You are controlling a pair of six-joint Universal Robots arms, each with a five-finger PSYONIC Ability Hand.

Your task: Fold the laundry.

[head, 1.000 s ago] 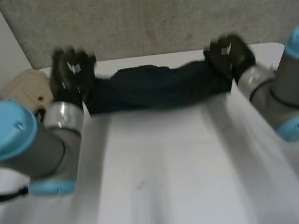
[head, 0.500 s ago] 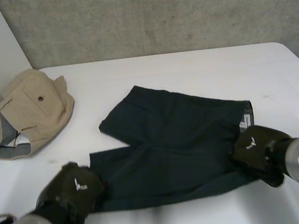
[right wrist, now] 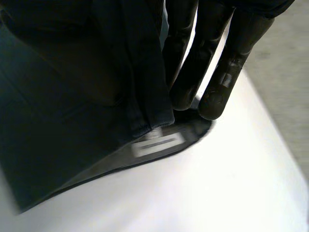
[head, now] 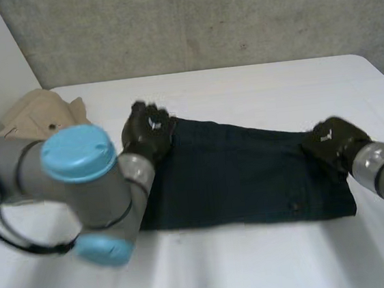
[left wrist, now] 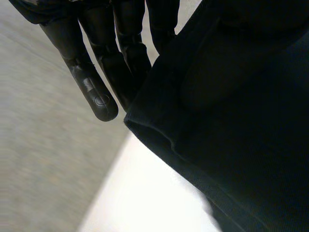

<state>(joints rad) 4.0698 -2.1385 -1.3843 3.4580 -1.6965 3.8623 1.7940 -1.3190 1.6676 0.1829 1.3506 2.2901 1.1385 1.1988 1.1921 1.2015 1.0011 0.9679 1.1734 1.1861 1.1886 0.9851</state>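
The dark navy cloth garment (head: 244,180) lies folded into a broad band on the white table (head: 254,86). It sits about midway between the near and far edges. Its long axis runs from the table's left side to its right side, and the right end is slanted a little toward the near edge. The near edge of the band is straight and the surface is mostly smooth.

My left hand (head: 148,131) is at the garment's far left corner. In the left wrist view my fingers (left wrist: 99,79) are straight and close together behind the cloth (left wrist: 241,125), with the folded edge pinched against them. My right hand (head: 332,141) is at the far right corner. In the right wrist view its straight fingers (right wrist: 224,72) press together on the cloth's edge (right wrist: 72,121), their tips down by a small pale label (right wrist: 157,144) on the hem, with the cloth nipped against them.

My left arm (head: 80,190) crosses the near left part of the table. A crumpled beige cloth garment (head: 37,109) lies at the far left corner of the table, well apart from the dark one.
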